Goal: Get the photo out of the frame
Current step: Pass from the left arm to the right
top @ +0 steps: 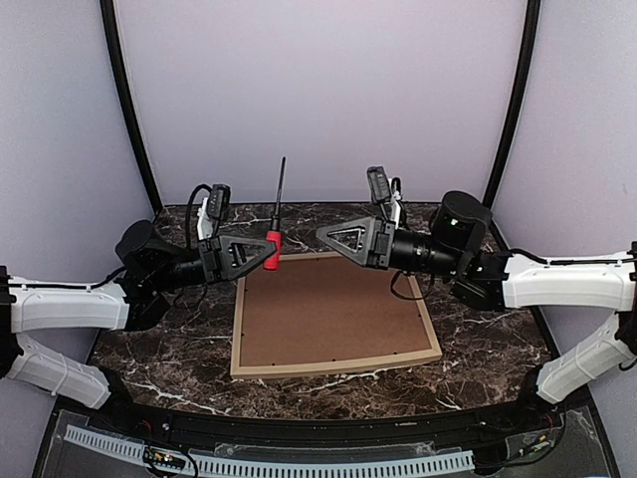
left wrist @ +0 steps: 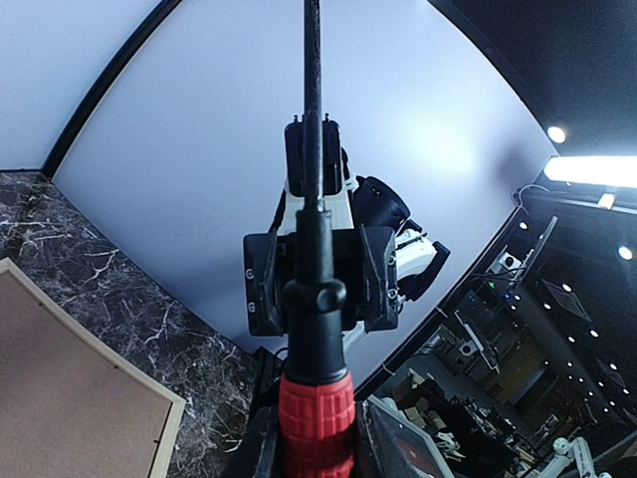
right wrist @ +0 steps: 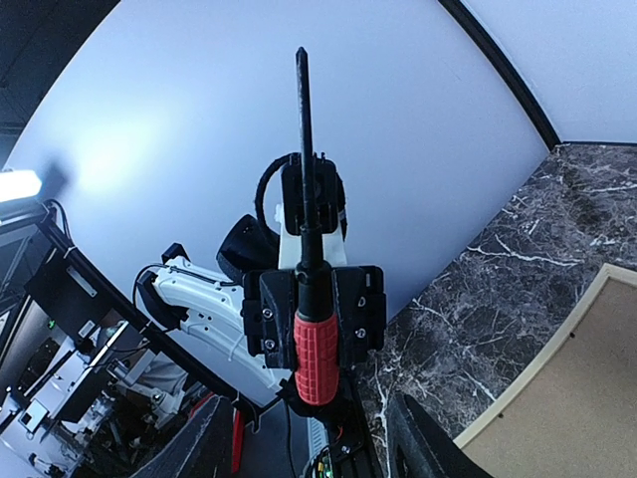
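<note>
I'm gripping the screwdriver point(top: 280, 194) upright in the left pincer point(top: 265, 252); the right pincer point(top: 324, 237) is hanging parted, empty. The frame point(top: 338, 366) is lying face down just below both, long axis left-right, its backing board point(top: 333, 309) hiding the photo

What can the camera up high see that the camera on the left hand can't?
Only the top camera: most of the frame lying flat with both front corners, and its brown backing board facing up. Only the left wrist camera: bright ceiling lights in the room beyond. Both: the red-handled screwdriver held in the left gripper, the open right gripper facing it, and the marble table.
</note>
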{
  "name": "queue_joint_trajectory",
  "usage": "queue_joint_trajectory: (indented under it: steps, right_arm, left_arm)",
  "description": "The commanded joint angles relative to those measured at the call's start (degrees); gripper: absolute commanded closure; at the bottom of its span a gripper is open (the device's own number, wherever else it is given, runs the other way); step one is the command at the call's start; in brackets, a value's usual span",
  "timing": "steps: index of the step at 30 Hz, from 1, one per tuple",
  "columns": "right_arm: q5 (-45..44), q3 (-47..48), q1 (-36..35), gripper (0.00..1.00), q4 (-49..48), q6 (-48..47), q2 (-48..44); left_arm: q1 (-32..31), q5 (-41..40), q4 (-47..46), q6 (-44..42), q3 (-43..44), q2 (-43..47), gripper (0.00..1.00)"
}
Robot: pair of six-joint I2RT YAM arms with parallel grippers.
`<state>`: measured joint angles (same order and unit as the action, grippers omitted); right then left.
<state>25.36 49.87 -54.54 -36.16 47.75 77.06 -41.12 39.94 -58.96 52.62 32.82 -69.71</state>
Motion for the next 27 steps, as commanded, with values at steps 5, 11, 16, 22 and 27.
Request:
queue_joint_trajectory:
  steps: [5,11,16,22,27]
  right_arm:
    - [-6.87,6.74,-3.18,0.52,3.94,-2.74,3.42]
    - [-8.97,10.69,-4.63,0.56,7.41,-4.26,6.15]
    - [-10.49,11.42,-5.05,0.61,7.22,-3.48,7.36]
    - [-10.84,12.97,-5.64,0.66,8.0,-3.28,8.81]
    - [-11.91,13.24,-6.01,0.76,9.05,-3.29,9.15]
  left_arm:
    - [-2.05,-0.78,-6.62,1.05,2.18,-2.46,1.0]
    - [-2.87,-1.49,-7.19,0.99,2.71,-3.78,1.0]
    - [-3.15,-1.9,-6.42,0.35,3.12,-4.17,1.0]
    - [-3.28,-2.51,-6.68,0.49,3.1,-5.57,1.0]
    - [-3.37,-3.3,-6.57,0.38,2.99,-6.28,1.0]
